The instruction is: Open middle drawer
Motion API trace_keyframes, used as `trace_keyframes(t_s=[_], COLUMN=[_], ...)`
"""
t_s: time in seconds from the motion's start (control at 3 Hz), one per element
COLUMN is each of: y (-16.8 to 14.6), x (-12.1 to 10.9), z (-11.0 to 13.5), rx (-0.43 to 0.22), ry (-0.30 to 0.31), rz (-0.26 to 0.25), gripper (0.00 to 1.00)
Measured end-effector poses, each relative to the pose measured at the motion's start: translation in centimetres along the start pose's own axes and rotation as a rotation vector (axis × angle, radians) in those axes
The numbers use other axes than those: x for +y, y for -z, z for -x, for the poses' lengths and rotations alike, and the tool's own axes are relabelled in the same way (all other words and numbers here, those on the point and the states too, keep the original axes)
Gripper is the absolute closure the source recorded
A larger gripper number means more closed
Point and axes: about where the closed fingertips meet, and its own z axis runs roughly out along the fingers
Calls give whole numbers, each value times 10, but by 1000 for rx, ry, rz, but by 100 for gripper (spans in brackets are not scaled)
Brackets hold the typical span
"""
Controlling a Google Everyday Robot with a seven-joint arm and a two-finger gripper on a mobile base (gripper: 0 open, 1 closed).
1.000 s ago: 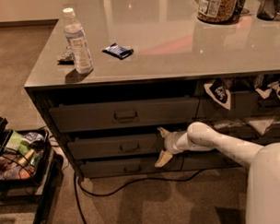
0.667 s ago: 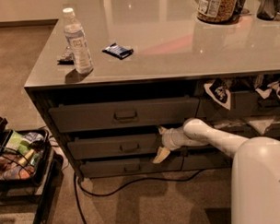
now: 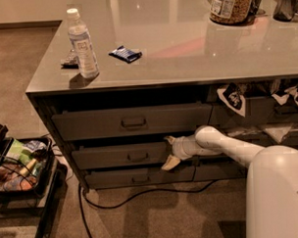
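The wide, shallow dark-grey middle drawer [image 3: 116, 156], flat-fronted with a small central pull handle, lies level, second down beneath the table [image 3: 186, 56], the gripper [image 3: 169, 151] at its right end.

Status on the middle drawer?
Gripper open at right end of middle drawer, off its handle. Drawer near closed. Cable trails below, not blocking.

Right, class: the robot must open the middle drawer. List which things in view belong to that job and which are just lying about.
Job:
middle drawer
gripper, at the drawer front's right end, fingers apart

Lying about:
water bottle
blue packet
jar
top drawer
bottom drawer
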Motion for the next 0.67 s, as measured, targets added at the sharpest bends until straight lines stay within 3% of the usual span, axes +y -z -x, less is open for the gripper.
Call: trace_keyframes(t_s=[0.33, 0.67], y=[0, 0], x=[0, 0], z=[0, 0], rx=[0, 0], ry=[0, 0], rz=[0, 0], gripper=[42, 40])
